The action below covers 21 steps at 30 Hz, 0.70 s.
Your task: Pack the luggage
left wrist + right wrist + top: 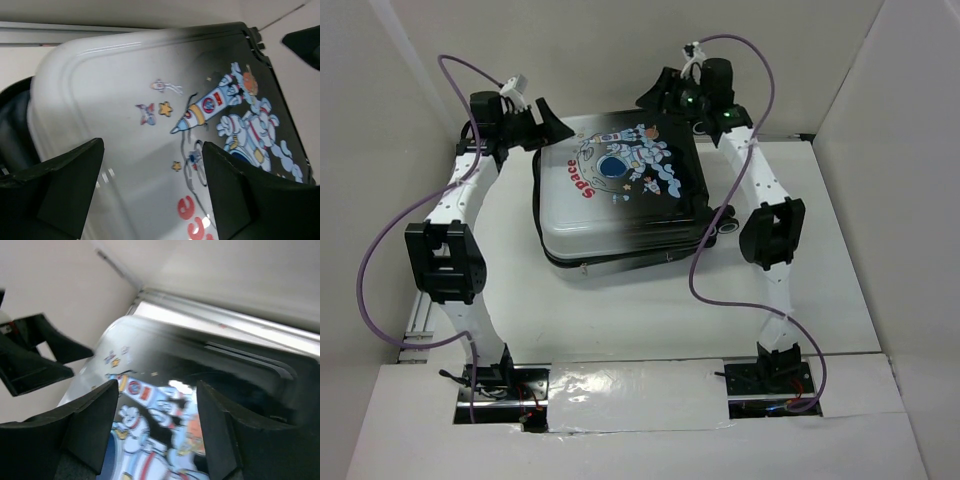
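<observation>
The luggage (620, 190) lies flat mid-table with its lid down, astronaut print and red "Space" facing up, white on the left fading to black on the right. My left gripper (548, 125) hovers at its far left corner, jaws wide open with nothing between them. In the left wrist view the white shell (125, 100) fills the space under the open gripper (152, 150). My right gripper (662, 95) hovers at the far right corner, also open and empty. From the right wrist, the print (150, 405) lies below the open gripper (157, 387).
White walls enclose the table on three sides, with a metal rail (225, 322) along the back. The suitcase wheels (725, 222) stick out on the right near the right arm. Purple cables (380, 250) loop off both arms. Silver tape (630, 395) covers the front edge.
</observation>
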Each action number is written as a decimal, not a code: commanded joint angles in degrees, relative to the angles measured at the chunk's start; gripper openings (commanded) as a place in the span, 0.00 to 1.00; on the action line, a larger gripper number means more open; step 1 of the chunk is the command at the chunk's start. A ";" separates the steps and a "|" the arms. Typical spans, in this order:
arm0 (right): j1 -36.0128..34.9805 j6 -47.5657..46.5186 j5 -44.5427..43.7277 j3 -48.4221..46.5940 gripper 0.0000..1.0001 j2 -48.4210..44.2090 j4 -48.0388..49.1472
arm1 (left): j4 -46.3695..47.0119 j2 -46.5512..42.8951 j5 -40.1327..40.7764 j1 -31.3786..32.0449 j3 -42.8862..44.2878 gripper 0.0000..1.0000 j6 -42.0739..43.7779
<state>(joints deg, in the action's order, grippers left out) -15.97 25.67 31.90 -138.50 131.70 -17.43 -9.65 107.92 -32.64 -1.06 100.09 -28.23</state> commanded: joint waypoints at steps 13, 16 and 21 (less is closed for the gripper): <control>15.79 -0.45 -8.52 19.46 0.89 -11.99 -4.11 | -0.19 -4.74 4.08 -5.88 -6.14 0.95 1.33; 16.31 -0.45 -6.87 22.74 0.92 -12.52 -1.91 | 0.33 -3.34 2.42 -5.88 -6.67 0.94 0.72; 16.85 4.90 -6.14 23.54 0.92 -8.23 0.38 | 0.33 -2.80 2.32 -5.88 -7.19 0.94 0.72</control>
<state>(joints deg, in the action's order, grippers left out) 0.89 27.53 24.88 -113.99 122.85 -20.75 -11.57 104.86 -28.82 -7.03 93.34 -27.27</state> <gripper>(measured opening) 0.917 0.938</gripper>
